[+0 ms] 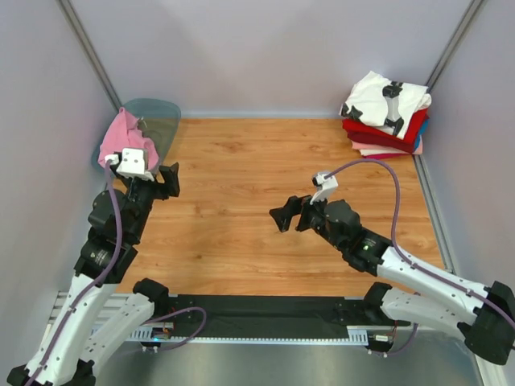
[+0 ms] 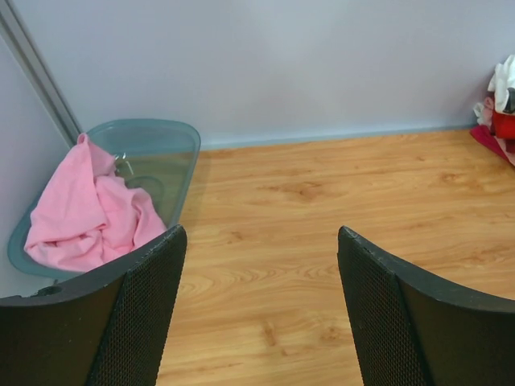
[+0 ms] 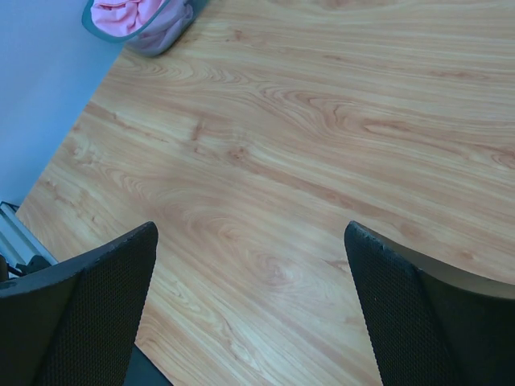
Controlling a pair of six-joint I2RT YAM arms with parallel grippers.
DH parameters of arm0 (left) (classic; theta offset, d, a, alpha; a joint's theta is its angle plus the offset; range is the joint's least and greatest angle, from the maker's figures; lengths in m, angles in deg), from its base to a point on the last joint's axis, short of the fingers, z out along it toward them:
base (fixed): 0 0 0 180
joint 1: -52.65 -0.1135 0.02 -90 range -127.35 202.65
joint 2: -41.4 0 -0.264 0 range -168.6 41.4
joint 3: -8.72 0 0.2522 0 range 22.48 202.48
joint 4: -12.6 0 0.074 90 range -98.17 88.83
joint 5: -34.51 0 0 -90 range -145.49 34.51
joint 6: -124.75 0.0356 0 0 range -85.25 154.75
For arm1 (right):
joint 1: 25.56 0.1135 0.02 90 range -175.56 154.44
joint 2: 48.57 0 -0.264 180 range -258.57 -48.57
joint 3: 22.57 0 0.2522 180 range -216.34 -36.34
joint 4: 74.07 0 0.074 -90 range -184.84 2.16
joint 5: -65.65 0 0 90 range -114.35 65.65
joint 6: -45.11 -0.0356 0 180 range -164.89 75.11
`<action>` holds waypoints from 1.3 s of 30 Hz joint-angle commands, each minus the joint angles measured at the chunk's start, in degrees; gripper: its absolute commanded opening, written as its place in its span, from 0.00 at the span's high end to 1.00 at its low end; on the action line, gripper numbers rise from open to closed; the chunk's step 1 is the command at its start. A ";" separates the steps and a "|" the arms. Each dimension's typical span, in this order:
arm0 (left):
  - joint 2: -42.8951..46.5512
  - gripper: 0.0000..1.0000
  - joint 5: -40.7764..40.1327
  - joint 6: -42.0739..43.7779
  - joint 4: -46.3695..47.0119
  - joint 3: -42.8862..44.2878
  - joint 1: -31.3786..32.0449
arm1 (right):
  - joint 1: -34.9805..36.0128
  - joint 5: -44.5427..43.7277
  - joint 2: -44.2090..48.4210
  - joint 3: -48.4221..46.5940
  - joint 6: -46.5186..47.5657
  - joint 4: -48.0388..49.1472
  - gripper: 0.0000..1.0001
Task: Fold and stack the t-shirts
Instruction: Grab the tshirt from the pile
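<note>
A crumpled pink t-shirt lies in the clear teal tray at the back left. It also shows in the left wrist view and, small, in the right wrist view. A stack of folded t-shirts sits at the back right, white with black print on top, then red, blue and pale ones; its edge shows in the left wrist view. My left gripper is open and empty just right of the tray. My right gripper is open and empty over the bare middle of the table.
The wooden table is walled in by pale panels at the back and both sides. The tray leans against the left wall. A black strip runs along the near edge between the arm bases.
</note>
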 commanded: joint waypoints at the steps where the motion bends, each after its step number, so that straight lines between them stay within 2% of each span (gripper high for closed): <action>1: -1.02 0.17 -1.12 0.22 1.76 1.14 -0.30 | 0.30 -3.26 4.57 1.47 0.59 -3.57 0.00; 9: -5.94 0.15 -7.27 0.84 1.67 4.73 -0.30 | 0.30 -2.64 13.71 5.07 -0.20 -5.69 0.00; 11: -9.97 0.10 -12.43 0.40 -0.08 7.10 -0.30 | 0.30 -3.87 15.04 5.95 -0.11 -6.22 0.00; 13: -18.40 0.07 -17.11 -1.00 -7.62 15.09 -1.18 | 0.30 -3.61 16.53 6.48 1.82 -6.74 0.00; 14: -21.82 0.07 -15.90 -1.88 -10.78 18.60 -2.58 | 0.30 -3.44 16.97 6.22 2.61 -7.53 0.00; 15: -25.25 0.07 -13.80 -4.67 -14.29 25.77 -4.50 | 0.30 -3.43 17.41 6.05 3.14 -8.49 0.00; 16: -31.64 0.06 -11.69 -6.18 -19.63 28.97 -8.79 | 0.30 -3.09 17.68 5.87 4.36 -10.16 0.00; 17: -34.83 0.05 -5.58 -7.50 -21.69 31.96 -11.00 | 0.21 -2.73 17.85 5.78 4.81 -10.61 0.00; 19: -44.03 0.05 -0.80 -11.20 -26.17 39.88 -16.09 | 0.30 -2.20 18.29 5.87 4.99 -11.57 0.00; 21: -52.39 0.05 -0.68 -12.08 -28.20 46.19 -17.87 | 0.21 -1.77 18.38 5.35 4.38 -12.89 0.00; 24: -59.89 0.06 -1.92 -12.00 -29.00 53.40 -20.43 | 0.21 -0.80 18.47 3.77 2.97 -15.88 0.00; 28: -73.84 0.07 1.33 -13.14 -31.37 62.47 -24.98 | 0.21 2.62 20.40 3.06 1.48 -20.71 0.01; 30: -78.53 0.11 4.14 -12.62 -33.12 67.73 -26.66 | 0.21 3.51 22.67 2.88 0.16 -23.08 0.01; 34: -89.07 0.14 2.22 -10.33 -34.19 72.42 -28.25 | 0.21 5.00 26.29 2.00 -1.95 -26.95 0.01; 39: -95.06 0.15 3.62 -9.54 -33.31 73.56 -30.45 | 0.30 4.83 29.01 2.27 -3.10 -29.07 0.01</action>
